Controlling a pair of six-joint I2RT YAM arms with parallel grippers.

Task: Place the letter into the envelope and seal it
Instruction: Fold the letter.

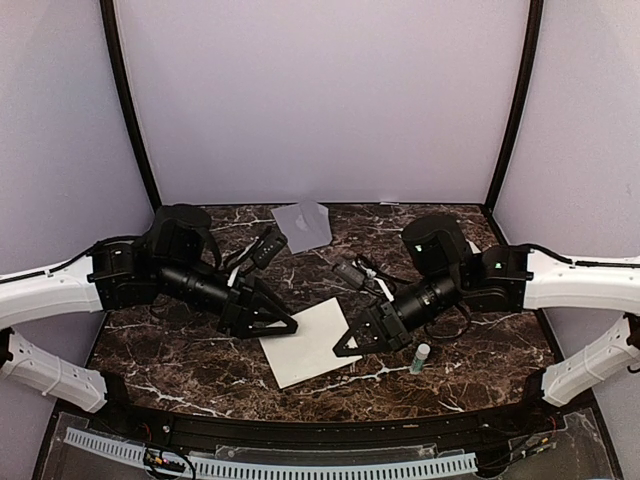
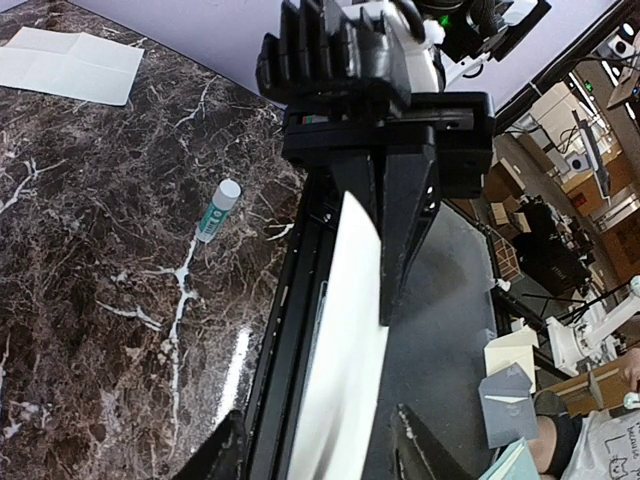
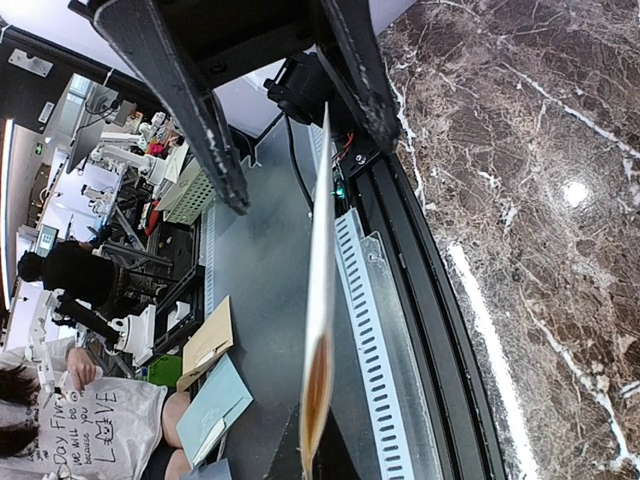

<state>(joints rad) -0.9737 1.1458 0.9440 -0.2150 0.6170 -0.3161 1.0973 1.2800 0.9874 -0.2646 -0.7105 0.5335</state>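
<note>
The letter [image 1: 310, 343], a cream sheet, is held up between my two grippers above the table's middle front. My right gripper [image 1: 347, 347] is shut on its right edge; in the right wrist view the letter [image 3: 320, 290] runs edge-on down into the shut right gripper [image 3: 318, 465]. My left gripper [image 1: 291, 327] is at the sheet's left edge. Its fingers [image 2: 222, 450] stand apart, with the letter [image 2: 345, 340] between them and a gap on each side. The grey envelope [image 1: 303, 224] lies flat at the back of the table, away from both grippers.
A small glue stick [image 1: 421, 357] lies on the marble table [image 1: 180, 350] to the right of my right gripper, also seen in the left wrist view [image 2: 217, 210]. A black rail [image 1: 330, 425] runs along the table's front edge.
</note>
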